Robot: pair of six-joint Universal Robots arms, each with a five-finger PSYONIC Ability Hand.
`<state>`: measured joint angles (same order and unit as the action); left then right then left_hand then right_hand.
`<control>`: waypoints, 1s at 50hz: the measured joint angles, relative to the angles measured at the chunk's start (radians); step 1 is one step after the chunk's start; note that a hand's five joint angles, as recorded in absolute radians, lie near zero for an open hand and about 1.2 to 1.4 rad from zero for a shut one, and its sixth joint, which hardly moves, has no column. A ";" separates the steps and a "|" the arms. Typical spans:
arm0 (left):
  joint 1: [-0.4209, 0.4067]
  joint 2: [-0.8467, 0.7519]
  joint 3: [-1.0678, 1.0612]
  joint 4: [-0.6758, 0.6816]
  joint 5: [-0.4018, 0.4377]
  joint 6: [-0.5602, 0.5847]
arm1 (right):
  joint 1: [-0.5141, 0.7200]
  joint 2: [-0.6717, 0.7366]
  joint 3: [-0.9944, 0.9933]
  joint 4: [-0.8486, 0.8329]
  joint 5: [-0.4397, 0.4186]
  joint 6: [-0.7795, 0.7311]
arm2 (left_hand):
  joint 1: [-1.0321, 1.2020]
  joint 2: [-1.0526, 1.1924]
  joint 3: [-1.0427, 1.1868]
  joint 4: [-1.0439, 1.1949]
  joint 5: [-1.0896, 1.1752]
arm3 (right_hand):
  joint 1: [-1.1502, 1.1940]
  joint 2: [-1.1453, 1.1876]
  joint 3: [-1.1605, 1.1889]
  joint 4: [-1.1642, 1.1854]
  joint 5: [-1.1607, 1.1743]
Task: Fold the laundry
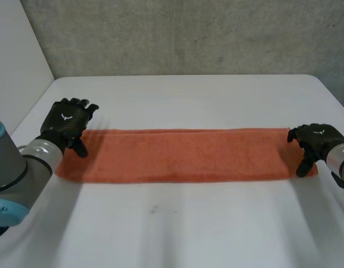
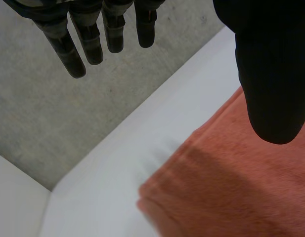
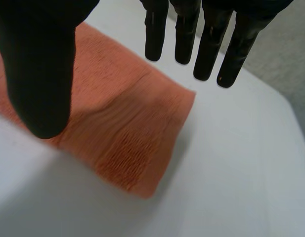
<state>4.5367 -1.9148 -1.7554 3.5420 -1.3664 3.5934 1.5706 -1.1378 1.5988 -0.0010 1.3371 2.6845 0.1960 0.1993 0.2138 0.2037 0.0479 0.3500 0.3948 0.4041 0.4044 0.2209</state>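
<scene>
An orange towel (image 1: 185, 154) lies folded into a long narrow strip across the white table (image 1: 183, 223). My left hand (image 1: 67, 122) hovers over the towel's left end, fingers straight and spread, holding nothing. In the left wrist view its fingers (image 2: 93, 44) hang above the table beyond the towel's corner (image 2: 231, 192), with the thumb over the cloth. My right hand (image 1: 315, 142) is at the towel's right end, open too. In the right wrist view its fingers (image 3: 211, 44) stand above the towel's short edge (image 3: 137, 148), with the thumb over the cloth.
A grey concrete wall (image 1: 188, 33) rises behind the table's far edge. A white panel (image 1: 15, 61) stands at the left. Bare tabletop lies in front of and behind the towel.
</scene>
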 measured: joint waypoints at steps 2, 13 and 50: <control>0.000 0.006 -0.014 0.001 -0.001 -0.040 | -0.015 0.006 0.012 -0.008 -0.024 -0.002 | 0.000 0.000 0.000 0.000 0.000 | 0.058 0.072 0.069 0.069 0.063; 0.001 0.003 -0.036 0.002 -0.004 -0.091 | -0.052 0.083 0.010 -0.090 -0.065 -0.006 | 0.000 0.000 0.000 0.000 0.000 | 0.404 0.480 0.467 0.467 0.449; -0.001 0.013 -0.056 0.001 -0.006 -0.088 | -0.241 0.095 0.024 -0.057 -0.285 -0.108 | 0.000 0.000 0.000 0.000 0.000 | 0.132 0.152 0.136 0.135 0.145</control>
<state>4.5360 -1.9020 -1.8115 3.5435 -1.3728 3.5057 1.3297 -1.0428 1.6231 -0.0582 1.0523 2.5766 0.1960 0.1993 0.2138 0.2037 0.0479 0.4819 0.5465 0.5397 0.5394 0.3659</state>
